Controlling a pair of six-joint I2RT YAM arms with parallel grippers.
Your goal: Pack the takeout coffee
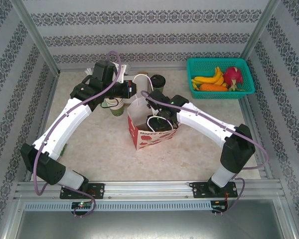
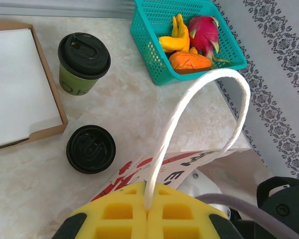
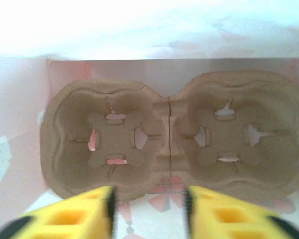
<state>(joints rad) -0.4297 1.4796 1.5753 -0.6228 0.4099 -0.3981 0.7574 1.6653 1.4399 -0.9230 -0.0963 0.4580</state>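
The takeout coffee [image 1: 157, 81] is an olive-green cup with a black lid [image 2: 83, 54]. It stands upright on the table just behind the white, red-printed paper bag [image 1: 142, 134]. My left gripper [image 2: 148, 206] is shut on the bag's white rope handle [image 2: 189, 102] and holds it up over the bag's far edge. My right gripper [image 3: 149, 214] reaches down inside the bag, open, with nothing between its yellow fingers [image 3: 79, 209]. Just past them, a brown pulp cup carrier [image 3: 169, 139] with two empty holders lies flat on the bag's floor.
A teal basket [image 1: 217, 61] of fruit sits at the back right. A shallow cardboard box [image 2: 49, 79] lined with white paper lies beside the coffee. A second black-lidded cup stands between them and the bag. A pale green cup [image 1: 114, 107] stands under the left arm.
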